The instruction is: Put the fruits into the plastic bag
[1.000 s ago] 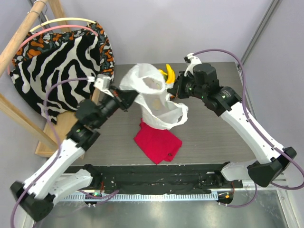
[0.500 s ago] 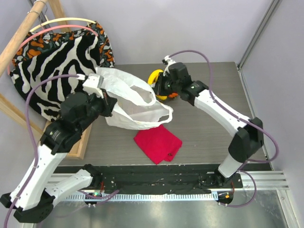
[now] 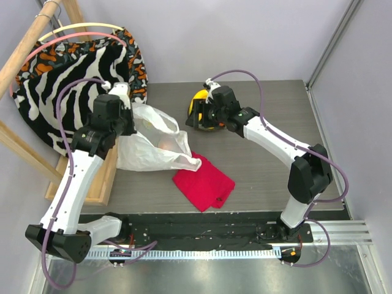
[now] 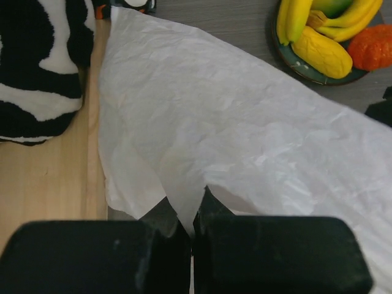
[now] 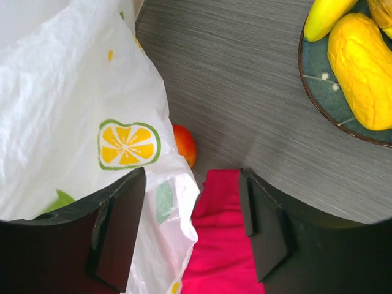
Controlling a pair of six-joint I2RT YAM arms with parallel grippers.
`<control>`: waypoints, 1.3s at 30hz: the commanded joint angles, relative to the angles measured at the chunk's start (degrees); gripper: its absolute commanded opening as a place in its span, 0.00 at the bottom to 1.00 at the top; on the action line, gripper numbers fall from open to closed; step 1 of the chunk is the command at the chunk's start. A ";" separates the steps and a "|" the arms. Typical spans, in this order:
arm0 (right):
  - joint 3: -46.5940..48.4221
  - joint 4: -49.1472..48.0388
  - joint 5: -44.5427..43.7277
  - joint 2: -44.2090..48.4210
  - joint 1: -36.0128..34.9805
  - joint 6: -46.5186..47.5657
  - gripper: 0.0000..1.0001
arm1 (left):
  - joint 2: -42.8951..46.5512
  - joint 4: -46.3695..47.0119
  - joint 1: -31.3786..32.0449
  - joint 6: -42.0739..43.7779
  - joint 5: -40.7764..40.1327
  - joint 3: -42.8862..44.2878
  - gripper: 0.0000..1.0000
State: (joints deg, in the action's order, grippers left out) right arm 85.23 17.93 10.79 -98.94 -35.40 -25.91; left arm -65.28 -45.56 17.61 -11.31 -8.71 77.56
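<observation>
Plastic bag [image 3: 150, 144]: still in mid-air, now hanging over the left of the counter [image 3: 269, 98].
Left pincer [image 4: 184, 211] pinches its edge. Right pincer [image 5: 192, 184], shut a second ago, has let go and spread beside the plate [image 5: 318, 76]. Bananas [image 4: 289, 21] are still unbagged, so a fruit pick likely comes next.

Both the left arm [image 3: 76, 180] and the right arm [image 3: 269, 136] have smooth white shells broken by bulky black joint housings. Behind the fingers [image 5: 119, 226], a thin purple cable [image 3: 236, 71] arcs off each wrist. The fingers are matte black, flat and blocky, with squared edges.
</observation>
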 commanded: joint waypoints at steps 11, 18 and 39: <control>-20.95 -12.12 -4.90 13.76 3.66 -2.56 0.82 | 1.99 9.52 -20.85 -2.04 11.69 -2.41 0.00; -31.00 -21.62 -3.93 16.15 -0.09 -0.11 0.82 | 2.52 12.60 -24.20 -2.84 13.19 -5.49 0.00; -22.13 -36.65 -17.38 -4.33 -15.67 15.19 0.84 | 1.56 13.13 -24.64 -0.82 11.08 -8.12 0.00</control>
State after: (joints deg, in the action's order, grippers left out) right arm 59.18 -12.91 -5.32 -101.45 -50.78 -13.08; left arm -63.99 -35.29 -6.57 -13.04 1.52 69.60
